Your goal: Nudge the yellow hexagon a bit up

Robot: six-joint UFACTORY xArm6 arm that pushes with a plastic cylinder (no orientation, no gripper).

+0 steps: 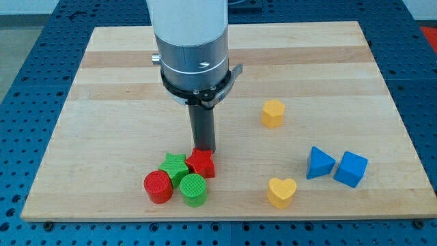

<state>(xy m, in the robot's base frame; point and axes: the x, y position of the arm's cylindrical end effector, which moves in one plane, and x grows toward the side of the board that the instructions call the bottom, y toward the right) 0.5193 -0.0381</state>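
Observation:
The yellow hexagon (pixel 272 113) sits on the wooden board (pixel 123 75), right of centre. My tip (pixel 204 149) is at the lower middle, well to the hexagon's left and lower, touching the top edge of the red star (pixel 202 164). A green star (pixel 175 168), a red cylinder (pixel 158 186) and a green cylinder (pixel 194 189) cluster just below and left of my tip.
A yellow heart (pixel 281 192) lies at the lower right of centre. Two blue blocks, a triangular one (pixel 319 163) and a cube-like one (pixel 351 169), sit side by side at the right. The arm's wide silver body hangs over the board's upper middle.

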